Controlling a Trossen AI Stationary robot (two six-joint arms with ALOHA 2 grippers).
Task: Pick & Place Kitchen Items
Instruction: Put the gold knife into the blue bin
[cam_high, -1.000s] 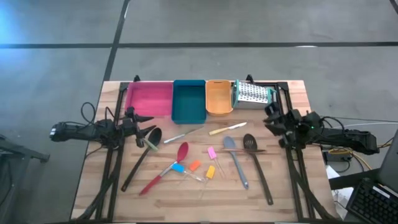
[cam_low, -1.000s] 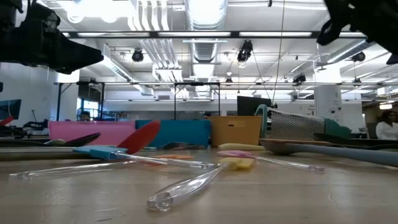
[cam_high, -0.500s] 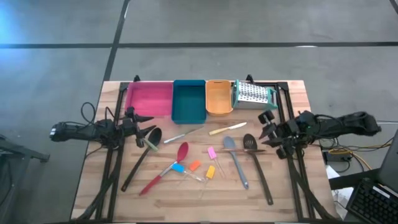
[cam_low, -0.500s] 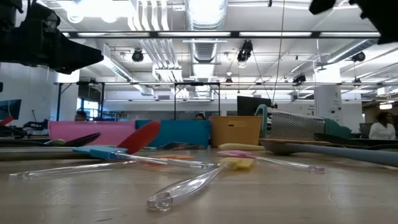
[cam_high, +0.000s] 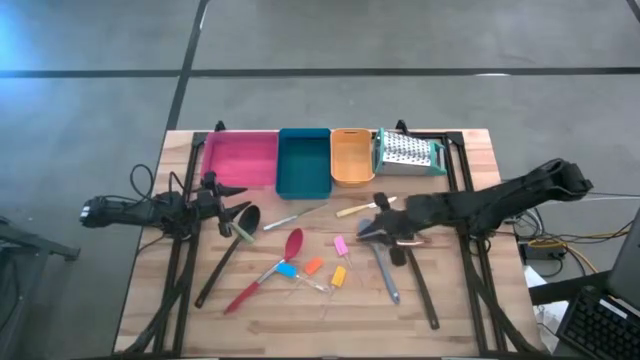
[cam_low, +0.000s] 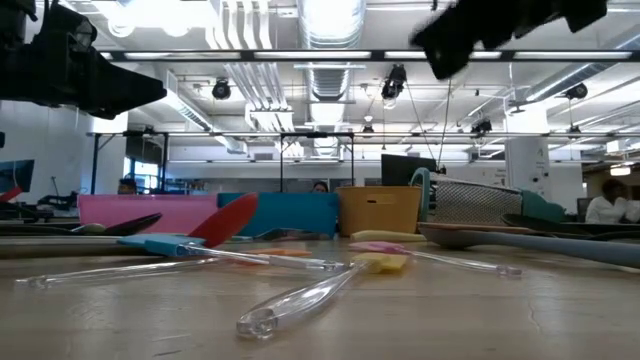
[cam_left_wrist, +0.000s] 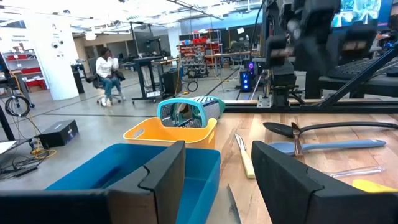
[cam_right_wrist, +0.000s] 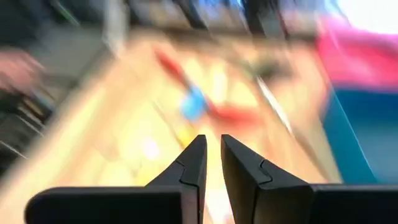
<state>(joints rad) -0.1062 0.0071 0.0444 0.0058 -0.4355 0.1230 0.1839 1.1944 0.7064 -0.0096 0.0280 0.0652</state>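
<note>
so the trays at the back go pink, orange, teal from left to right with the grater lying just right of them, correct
Not quite. In the high view the order is pink tray, teal tray, then orange tray: teal sits in the middle. The grater does lie just right of them.

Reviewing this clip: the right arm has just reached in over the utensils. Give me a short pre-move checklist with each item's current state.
1. Right gripper over the grey-blue plastic spatula: ok, it hangs above the spatula's head end, in the air.
2. Right fingers narrowed to a slim gap, nothing between them: ok.
3. Long black slotted turner beside the spatula clear of the gripper: cannot tell, the arm covers its head.
4. Left gripper parked at the table's left edge by the black ladle, open and empty: ok.
5. Pink, teal and orange rectangular trays free to receive items: ok.
</note>
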